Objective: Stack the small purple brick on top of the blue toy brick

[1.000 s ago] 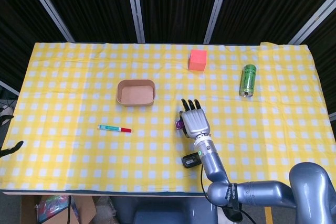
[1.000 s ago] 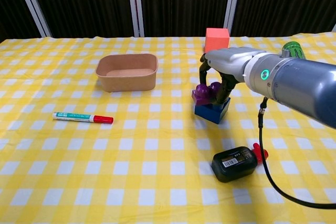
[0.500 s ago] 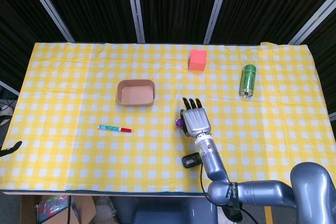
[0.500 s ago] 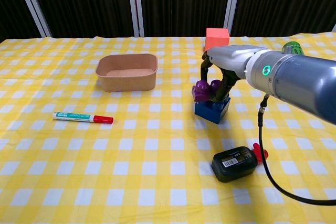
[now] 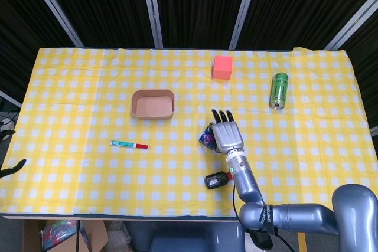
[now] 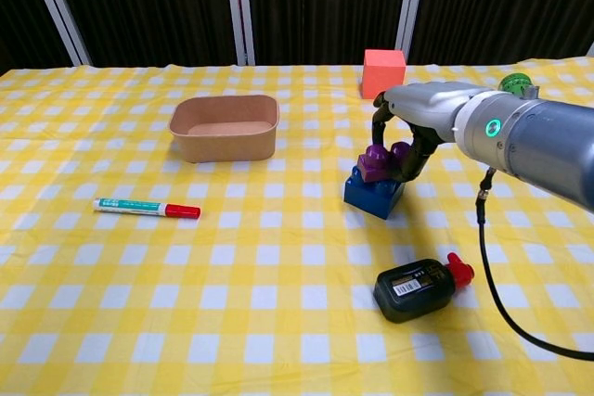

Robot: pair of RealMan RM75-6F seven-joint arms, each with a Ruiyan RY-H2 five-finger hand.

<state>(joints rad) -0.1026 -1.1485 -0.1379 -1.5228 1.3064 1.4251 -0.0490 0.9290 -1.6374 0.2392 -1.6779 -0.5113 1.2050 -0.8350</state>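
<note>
Misalignment is the main risk judged here: the small purple brick (image 6: 378, 161) is held in the fingers of the right hand (image 6: 406, 136) and appears to sit on top of the blue toy brick (image 6: 374, 196), but whether its studs are seated cannot be told from the chest view. If the fingers are opened before it is pressed home, the purple brick could be tipped off onto the yellow checked tablecloth (image 6: 278, 322); if it is pushed sideways, the blue brick could be slid across the cloth, since nothing braces it. In the head view the right hand (image 5: 227, 135) covers most of both bricks, so alignment cannot be checked from above. The left hand is only partly seen, at the left edge of the head view.

Little writing can be read. A white label is carried on the black device with a red tip (image 6: 419, 287), but its print is too small. The marker (image 6: 146, 208) has a teal and white printed barrel, and the green can (image 5: 279, 90) has dark markings; neither brand can be made out. The orange cube (image 6: 383, 71) and the brown tray (image 6: 225, 127) are unmarked
</note>
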